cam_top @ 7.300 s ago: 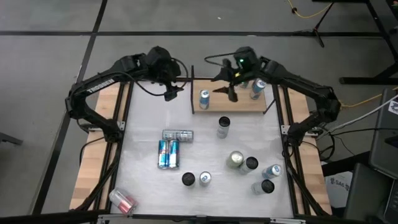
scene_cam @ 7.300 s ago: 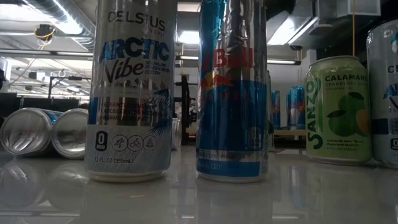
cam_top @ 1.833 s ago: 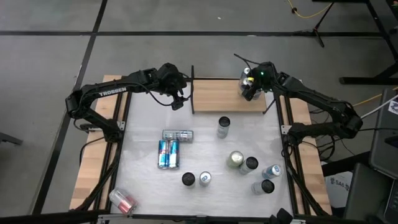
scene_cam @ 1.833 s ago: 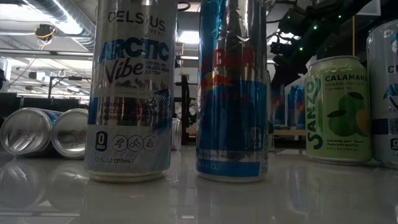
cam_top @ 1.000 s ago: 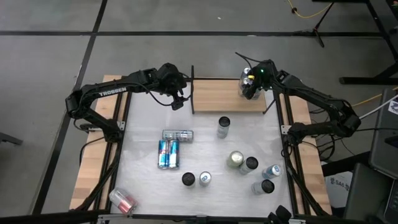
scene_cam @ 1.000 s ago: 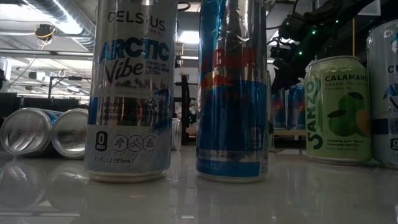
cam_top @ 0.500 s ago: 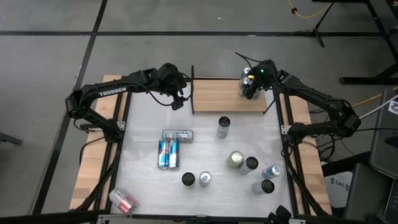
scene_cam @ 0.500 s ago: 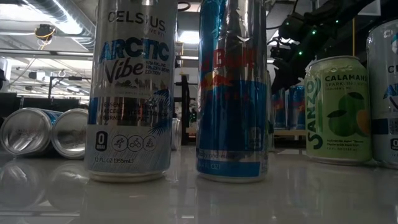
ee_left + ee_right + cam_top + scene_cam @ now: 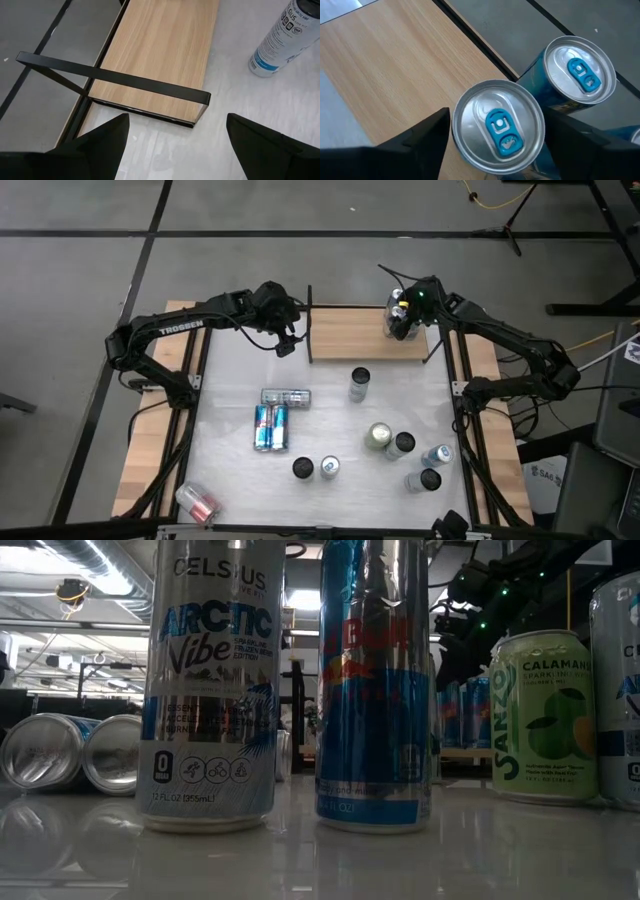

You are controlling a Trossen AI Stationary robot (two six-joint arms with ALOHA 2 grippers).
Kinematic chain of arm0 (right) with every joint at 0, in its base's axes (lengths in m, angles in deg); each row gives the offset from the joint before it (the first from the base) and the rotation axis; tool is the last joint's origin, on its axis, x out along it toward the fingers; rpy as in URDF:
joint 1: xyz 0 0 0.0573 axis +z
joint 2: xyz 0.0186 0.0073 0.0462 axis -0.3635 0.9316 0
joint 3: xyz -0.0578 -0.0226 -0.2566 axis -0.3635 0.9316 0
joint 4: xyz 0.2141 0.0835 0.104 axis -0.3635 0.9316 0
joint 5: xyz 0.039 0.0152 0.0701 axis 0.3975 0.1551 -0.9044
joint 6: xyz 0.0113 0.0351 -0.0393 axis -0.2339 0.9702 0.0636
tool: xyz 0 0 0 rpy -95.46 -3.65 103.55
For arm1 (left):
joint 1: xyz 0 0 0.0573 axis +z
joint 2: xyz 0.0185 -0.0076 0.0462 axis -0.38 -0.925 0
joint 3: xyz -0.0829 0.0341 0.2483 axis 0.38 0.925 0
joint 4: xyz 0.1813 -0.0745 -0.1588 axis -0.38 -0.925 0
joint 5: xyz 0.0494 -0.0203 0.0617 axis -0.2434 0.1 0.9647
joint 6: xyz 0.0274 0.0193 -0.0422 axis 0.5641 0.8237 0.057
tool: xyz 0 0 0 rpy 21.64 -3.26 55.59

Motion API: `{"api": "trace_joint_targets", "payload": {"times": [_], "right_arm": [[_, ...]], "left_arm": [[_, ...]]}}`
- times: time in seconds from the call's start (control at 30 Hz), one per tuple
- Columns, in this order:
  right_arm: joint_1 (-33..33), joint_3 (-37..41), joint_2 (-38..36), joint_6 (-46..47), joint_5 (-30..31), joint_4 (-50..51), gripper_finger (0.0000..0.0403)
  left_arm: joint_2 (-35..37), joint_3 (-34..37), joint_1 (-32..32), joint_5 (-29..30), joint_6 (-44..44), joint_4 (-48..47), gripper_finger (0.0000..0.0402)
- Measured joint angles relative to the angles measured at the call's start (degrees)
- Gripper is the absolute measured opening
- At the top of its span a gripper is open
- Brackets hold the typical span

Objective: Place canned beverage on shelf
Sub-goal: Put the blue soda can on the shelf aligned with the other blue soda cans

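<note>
Surface (image 9: 330,415): I see a pale grey top framed by long wooden strips, with grey floor around it and a dim workshop behind it in the low view.
Shelf (image 9: 350,335): the light-brown board with black uprights sits at the far middle of the surface; most of the board is bare.
Right tool (image 9: 400,318): I have it over the shelf's right end, straddling a can. In its wrist view the two dark fingers (image 9: 420,137) stand either side of the can with slim gaps showing, so I read them as spread just wider than the can and not gripping.
Canned beverage (image 9: 498,127): silver top with a blue tab, upright on the right end of the shelf, between the right tool's fingers.
Second can (image 9: 579,70): same blue tab, upright just beside the first, at the shelf's far right.
Left tool (image 9: 285,345): I see it hanging just off the shelf's left upright, fingers (image 9: 107,137) spread wide and holding nothing.
Loose cans: a tall white can (image 9: 280,37) stands just in front of the shelf; three blue cans (image 9: 273,420) lie flat mid-surface; more stand near the front right.
</note>
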Motion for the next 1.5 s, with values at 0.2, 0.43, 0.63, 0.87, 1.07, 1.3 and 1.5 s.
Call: {"api": "trace_joint_targets", "payload": {"times": [0.2, 0.43, 0.63, 0.87, 1.07, 1.3, 1.5], "right_arm": [[0.01, 0.0, 0.0, -0.02, 0.0, -0.02, 0.0309], [0.01, 0.0, -0.31, -0.02, 0.0, -0.04, 0.0308], [0.01, -1.46, -1.97, -0.02, 0.0, 0.01, 0.0308], [0.05, -4.42, -4.25, -0.02, -0.64, -0.17, 0.0308], [0.05, -5.96, -5.7, -0.01, -7.2, -0.54, 0.0308], [0.05, -6.32, -5.7, -0.02, -17.77, -1.03, 0.0308], [0.07, -6.32, -5.7, 0.04, -31.11, -2.38, 0.0308]], "left_arm": [[0.0, 0.0, 0.0, 0.0, -0.02, -0.01, 0.0325], [0.0, -0.01, 0.0, 0.01, -0.18, -0.01, 0.0325], [0.0, 0.0, 0.01, 0.0, -0.17, -0.02, 0.0325], [0.0, 0.0, 0.0, 0.0, -0.11, -0.02, 0.0325], [0.0, 0.0, 0.0, 0.0, -0.13, -0.02, 0.0325], [0.0, -0.01, 0.01, 0.0, -0.15, -0.04, 0.0325], [0.0, 0.0, 0.0, 0.0, -0.15, -0.02, 0.0325]]}}
